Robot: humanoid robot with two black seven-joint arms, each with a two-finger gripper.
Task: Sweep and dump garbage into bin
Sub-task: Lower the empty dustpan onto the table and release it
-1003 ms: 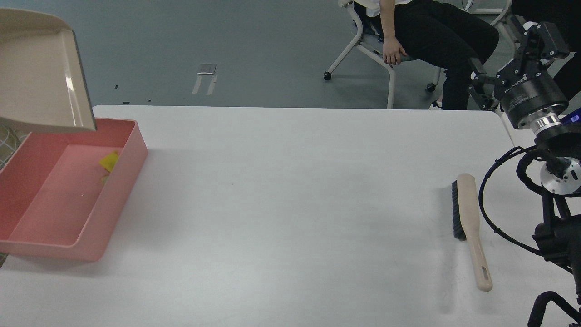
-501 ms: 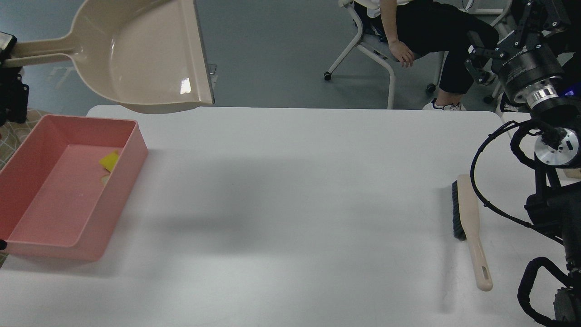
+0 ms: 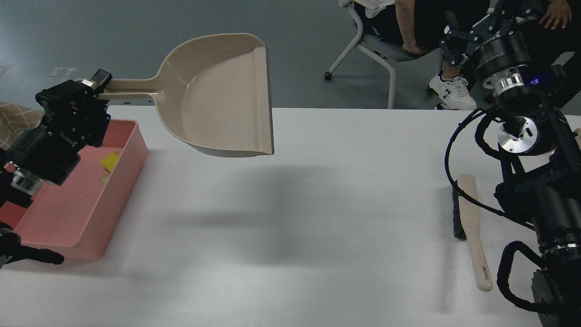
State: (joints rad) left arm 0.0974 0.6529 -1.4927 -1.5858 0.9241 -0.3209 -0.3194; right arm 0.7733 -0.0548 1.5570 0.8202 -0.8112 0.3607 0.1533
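Note:
The pink bin (image 3: 131,168) stands at the table's left edge. A yellow sponge piece (image 3: 109,161) lies inside it, with a faint pale strip (image 3: 105,179) just below; my left arm hides part of the bin. My left gripper (image 3: 93,86) is shut on the handle of the beige dustpan (image 3: 222,100), holding it level above the table, to the right of the bin. The dustpan looks empty. My right gripper (image 3: 472,27) is raised beyond the table's far right corner; its fingers look spread and hold nothing.
The beige brush (image 3: 470,222) with dark bristles lies on the white table (image 3: 317,218) near the right edge, beside my right arm. People sit on chairs (image 3: 363,41) beyond the far edge.
My left arm has swung the dustpan from above the bin rightward and lower over the table. My right arm has shifted left and up. The garbage and brush have not moved.

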